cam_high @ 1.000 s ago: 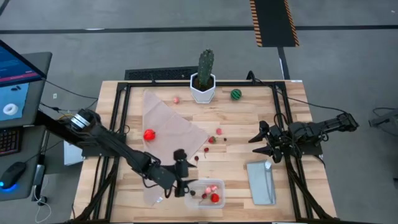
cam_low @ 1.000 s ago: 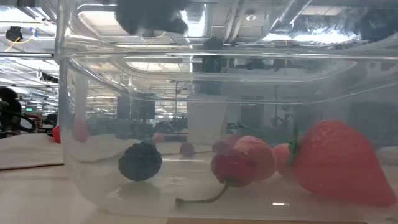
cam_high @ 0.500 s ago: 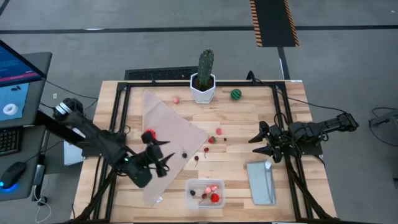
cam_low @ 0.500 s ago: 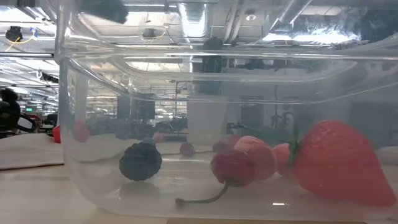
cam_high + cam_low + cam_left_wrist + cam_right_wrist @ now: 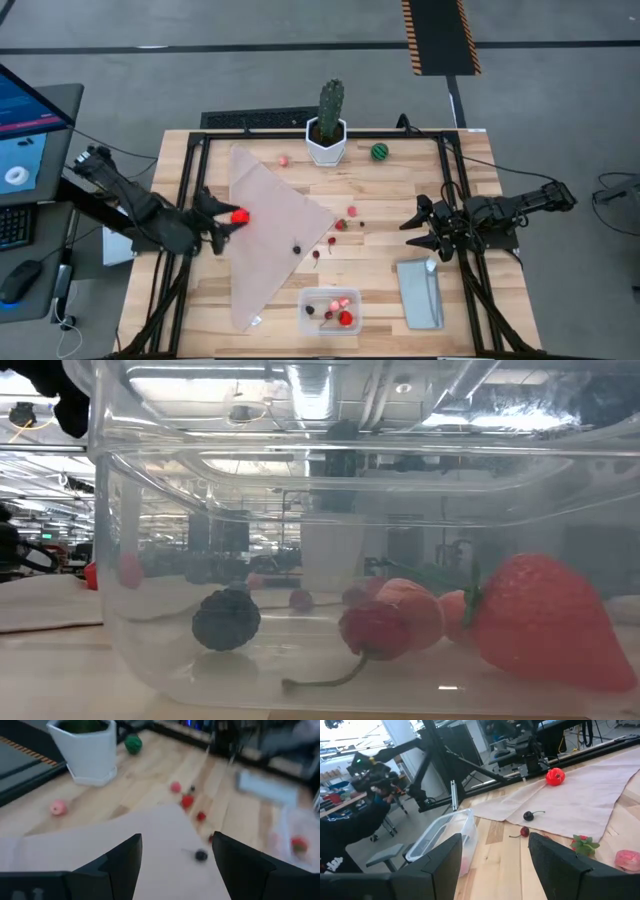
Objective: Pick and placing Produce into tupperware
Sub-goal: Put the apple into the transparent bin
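The clear tupperware stands near the table's near edge. It holds a red strawberry, a cherry, a pink bit and a dark berry. More produce lies loose: a red tomato and a dark cherry on the beige cloth, small red and pink bits on the wood, and a green ball by the far edge. My left gripper is open, just left of the cloth's tomato. My right gripper waits open at the table's right.
A cactus in a white pot stands at the far edge. A folded grey-blue cloth lies right of the tub. The beige cloth covers the table's left middle. A pink bit lies by the pot.
My left gripper has drawn back from above the tub's left end, moving toward the table's left and far side across the cloth, and now sits beside the red tomato. The tub and its fruit have stayed put.
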